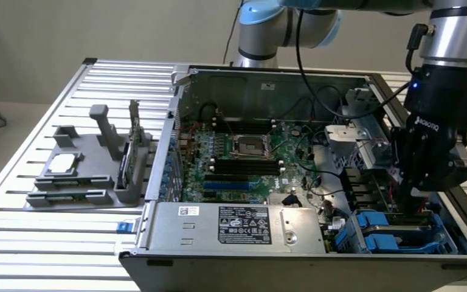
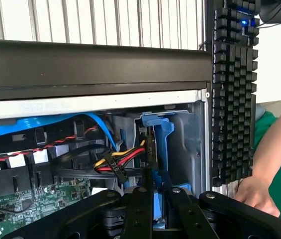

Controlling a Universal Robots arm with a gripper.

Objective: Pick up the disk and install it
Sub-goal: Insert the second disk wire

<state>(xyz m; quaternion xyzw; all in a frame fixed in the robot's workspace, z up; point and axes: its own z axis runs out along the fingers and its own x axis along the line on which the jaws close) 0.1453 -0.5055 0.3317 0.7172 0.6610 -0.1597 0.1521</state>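
Observation:
My gripper point(image 1: 412, 210) reaches down into the drive bay at the front corner of the open computer case point(image 1: 266, 79), on the exterior view's right. The disk point(image 1: 396, 231) shows there as grey metal edged with bright blue rails, low in the bay under the fingers. In the wrist view the gripper point(image 2: 156, 193) has its two black fingers point(image 2: 138, 204) close together on the disk's blue rail point(image 2: 161, 142), which stands upright against the grey bay wall. Most of the disk's body is hidden by the fingers and the bay.
A grey power-supply box point(image 1: 242, 226) lies beside the bay, with the motherboard point(image 1: 242, 158) behind it. Red, yellow and black cables point(image 2: 115, 164) cross close to the fingers. A grey fixture point(image 1: 79, 176) sits outside the case. A keyboard point(image 2: 232, 89) and a person's hand point(image 2: 252, 194) are beyond the case wall.

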